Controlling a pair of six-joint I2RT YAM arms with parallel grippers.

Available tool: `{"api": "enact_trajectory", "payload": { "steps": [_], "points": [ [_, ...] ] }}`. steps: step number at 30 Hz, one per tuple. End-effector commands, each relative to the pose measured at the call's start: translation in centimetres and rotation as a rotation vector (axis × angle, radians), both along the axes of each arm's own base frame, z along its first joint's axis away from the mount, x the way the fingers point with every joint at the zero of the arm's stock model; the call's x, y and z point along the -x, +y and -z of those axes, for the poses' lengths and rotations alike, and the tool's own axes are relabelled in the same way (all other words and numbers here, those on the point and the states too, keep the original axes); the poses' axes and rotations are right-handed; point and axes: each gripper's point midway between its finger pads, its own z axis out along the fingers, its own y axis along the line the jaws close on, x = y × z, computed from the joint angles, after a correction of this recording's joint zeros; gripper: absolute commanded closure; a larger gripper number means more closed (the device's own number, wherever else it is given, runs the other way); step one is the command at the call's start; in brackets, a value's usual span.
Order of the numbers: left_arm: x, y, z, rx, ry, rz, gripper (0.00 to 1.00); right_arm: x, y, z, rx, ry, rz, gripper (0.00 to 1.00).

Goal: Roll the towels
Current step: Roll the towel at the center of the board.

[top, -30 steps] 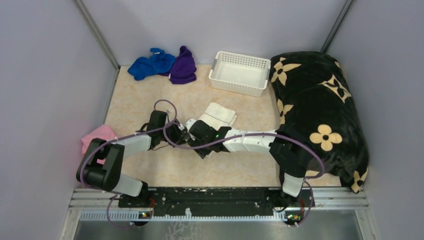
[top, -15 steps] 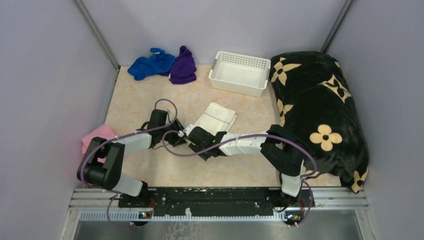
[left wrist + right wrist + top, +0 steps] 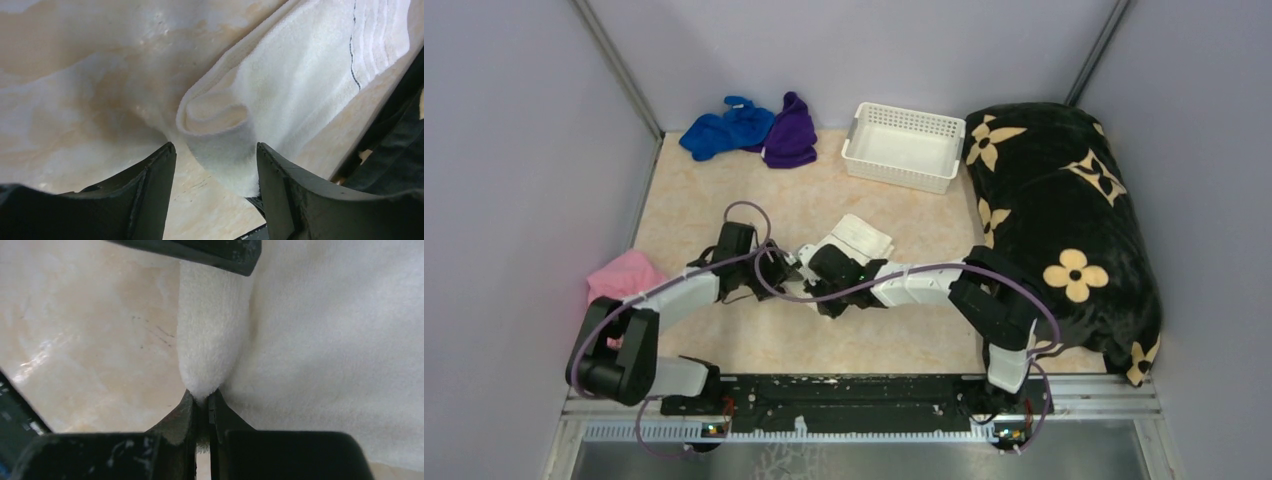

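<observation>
Both arms have slid a little since a second ago, and the left arm's elbow has dropped lower and farther left. Now the two arms meet in the middle at the near end of the cream-white towel [image 3: 856,238], which lies flat on the table with its near end curled into a small roll. On the left gripper [image 3: 215,165] the two fingers stand wide apart, one on each side of that roll, and they do not squeeze it. On the right gripper [image 3: 201,405] the fingers are pressed together, pinching a fold at the towel's edge. Far off at the back left, the bright blue towel [image 3: 724,128] and the dark purple towel [image 3: 791,135] lie bunched up, touching each other.
</observation>
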Motion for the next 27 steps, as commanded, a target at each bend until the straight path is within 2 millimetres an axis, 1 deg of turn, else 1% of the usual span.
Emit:
{"api": "enact_trajectory", "payload": {
  "steps": [1, 5, 8, 9, 13, 15, 19, 23, 25, 27],
  "points": [
    [2.2, 2.0, -0.1, -0.073, 0.05, -0.038, 0.33, 4.8, 1.8, -0.7, -0.226, 0.358, -0.094, 1.0],
    [3.3, 2.4, -1.1, -0.054, 0.042, -0.073, 0.31, 4.2, 2.0, -2.0, -0.381, 0.522, -0.061, 1.0],
    [3.6, 2.1, -1.9, -0.001, 0.019, -0.094, 0.3, 3.9, 1.9, -2.1, -0.46, 0.647, -0.019, 1.0],
    [3.6, 2.0, -2.0, 0.016, 0.014, -0.103, 0.27, 3.8, 1.8, -2.1, -0.483, 0.689, -0.013, 1.0],
    [3.1, 1.2, -2.5, 0.055, 0.001, -0.092, 0.26, 3.5, 1.3, -1.3, -0.527, 0.834, 0.043, 1.0],
    [2.6, 1.0, -2.4, 0.055, 0.006, -0.087, 0.26, 3.1, 1.1, -1.1, -0.553, 0.879, 0.07, 1.0],
    [1.5, 0.9, -1.5, 0.028, 0.03, -0.084, 0.27, 2.5, 0.5, -0.5, -0.558, 0.92, 0.126, 1.0],
    [0.3, 0.7, -0.3, 0.004, 0.043, -0.078, 0.37, 2.2, 0.1, -0.2, -0.545, 0.91, 0.153, 1.0],
    [-0.2, 0.7, 0.2, -0.011, 0.051, -0.071, 0.45, 1.9, -0.1, -0.2, -0.527, 0.873, 0.16, 0.98],
    [-0.4, 0.5, 0.5, -0.014, 0.063, -0.059, 0.56, 1.5, -0.2, -1.1, -0.526, 0.82, 0.155, 0.93]
  ]
}}
